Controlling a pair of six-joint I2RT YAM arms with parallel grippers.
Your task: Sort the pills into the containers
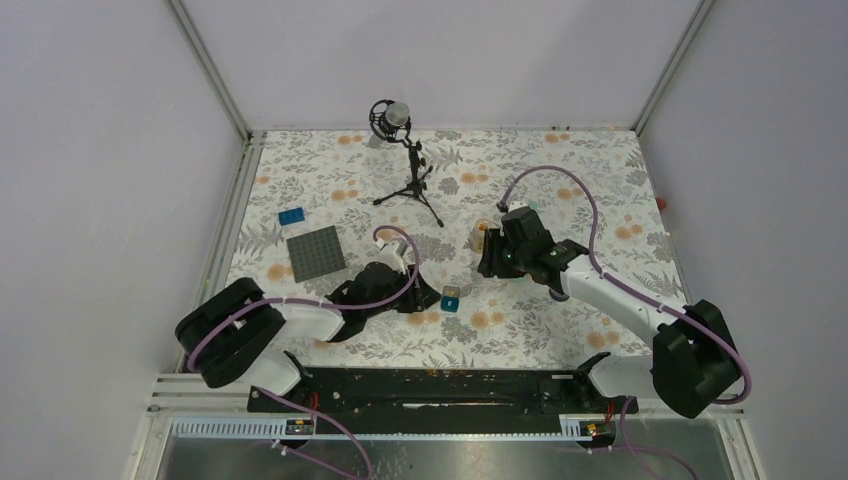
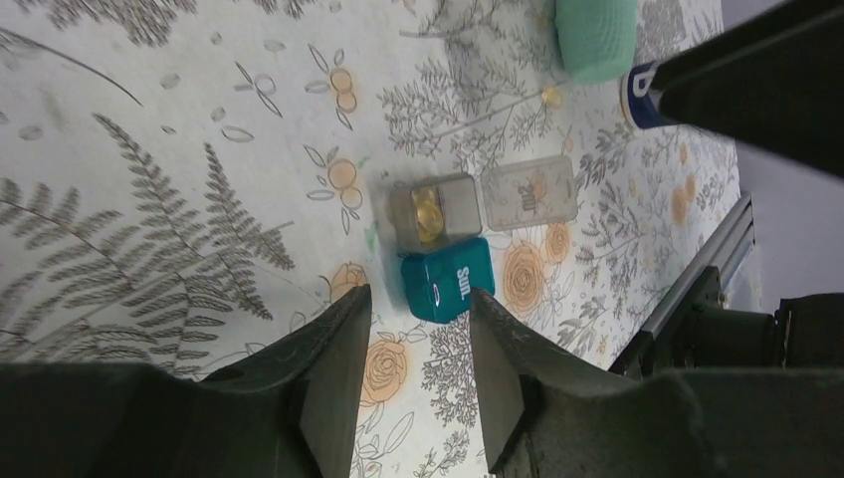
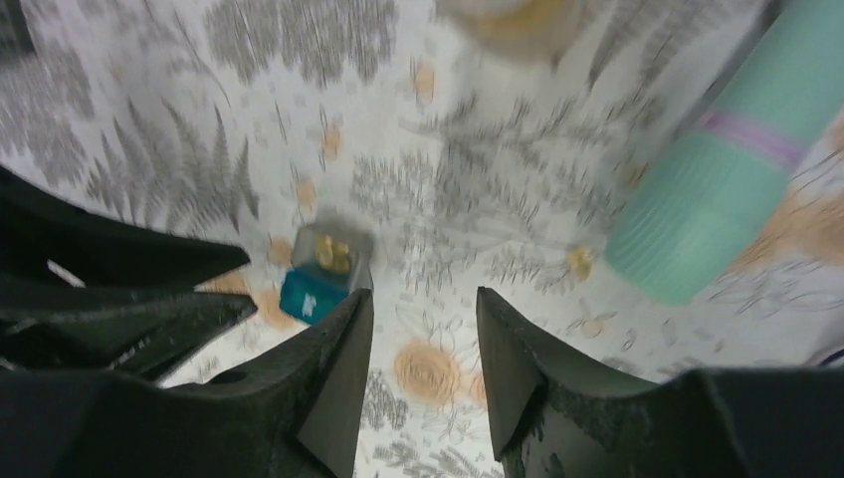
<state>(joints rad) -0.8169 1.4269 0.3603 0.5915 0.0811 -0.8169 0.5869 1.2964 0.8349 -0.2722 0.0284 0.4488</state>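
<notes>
- White walls [image 1: 100,150] close in a flower-printed tablecloth [image 1: 560,170] on the left, far and right sides. A black base rail [image 1: 440,385] runs along the near edge.
- Open cloth lies far right and near centre. A small tripod stand [image 1: 410,185] stands far centre. A blue brick [image 1: 292,216] and a dark studded plate [image 1: 316,254] sit on the left, well apart from the boxes.
- The left gripper [image 2: 418,339] hangs low at mid-table with its jaws apart and nothing between them. The teal box [image 2: 448,279] lies just past its fingertips.
- The teal box is a closed cube of smooth plastic, marked "Sun".
- The grey box [image 2: 433,211] touches the teal box's far side. Its clear lid [image 2: 529,192] is flipped open, and several amber pills [image 2: 429,209] lie inside.
- The right gripper [image 3: 418,349] hovers right of centre, its jaws parted over bare cloth and holding nothing.
- The mint-green strip [image 3: 717,189] lies just right of it. It is ribbed, with a rounded end and a purple band.
- One loose pill [image 3: 579,261] rests on the cloth beside the strip's end.
- A blurred pale jar [image 3: 508,18] with amber inside shows at the far edge of the right wrist view.
</notes>
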